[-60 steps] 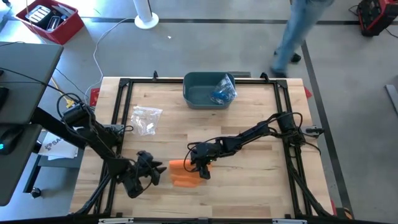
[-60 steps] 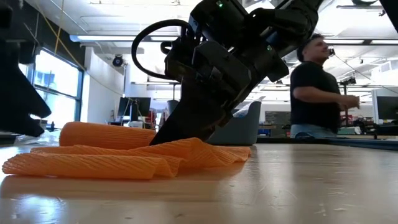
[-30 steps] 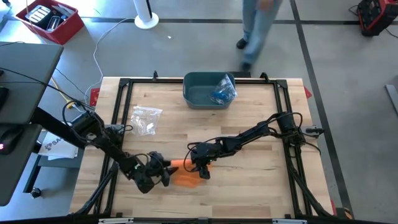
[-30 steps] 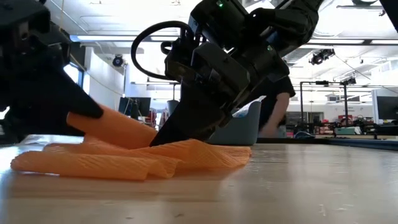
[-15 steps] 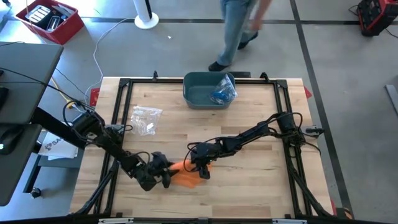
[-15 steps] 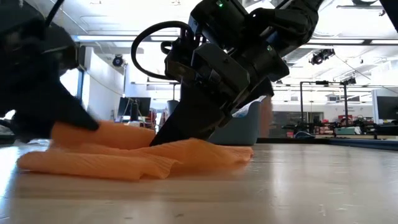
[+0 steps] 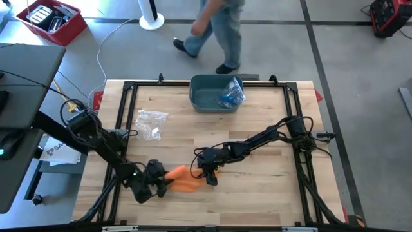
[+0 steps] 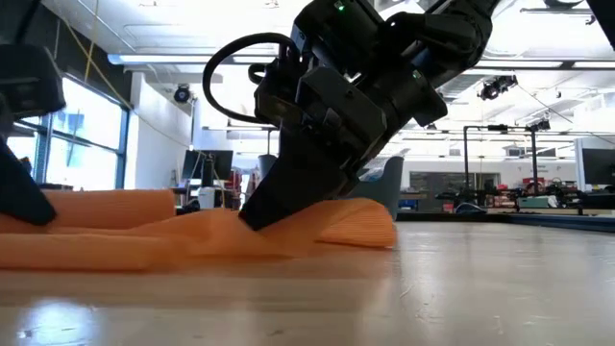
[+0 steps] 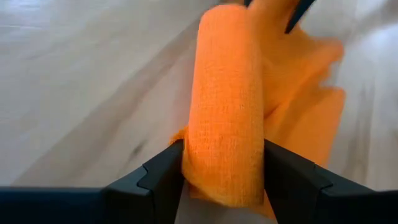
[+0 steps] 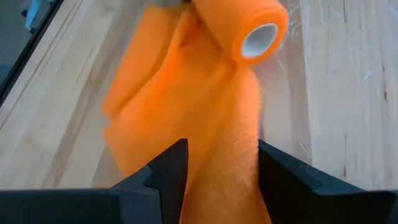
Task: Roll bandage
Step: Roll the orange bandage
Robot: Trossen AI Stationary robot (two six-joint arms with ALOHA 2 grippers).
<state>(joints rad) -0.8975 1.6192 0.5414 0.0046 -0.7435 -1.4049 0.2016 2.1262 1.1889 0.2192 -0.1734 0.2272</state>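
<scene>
1. Orange elastic bandage [image 7: 183,180] lies partly unrolled near the front edge of the light wooden tabletop [image 7: 257,200], between the two grippers.
2. The left gripper [image 9: 224,171] clamps the rolled end of the bandage between its dark fingers [image 9: 165,171].
3. The right gripper [image 10: 217,162] stands part open over the loose, crumpled strip, pressing it down on the tabletop.
4. A grey plastic bin [image 7: 207,96] sits at the far edge, and a clear plastic bag [image 7: 151,124] lies well apart from the bandage.
5. A person [image 7: 215,32] walks beyond the tabletop.
</scene>
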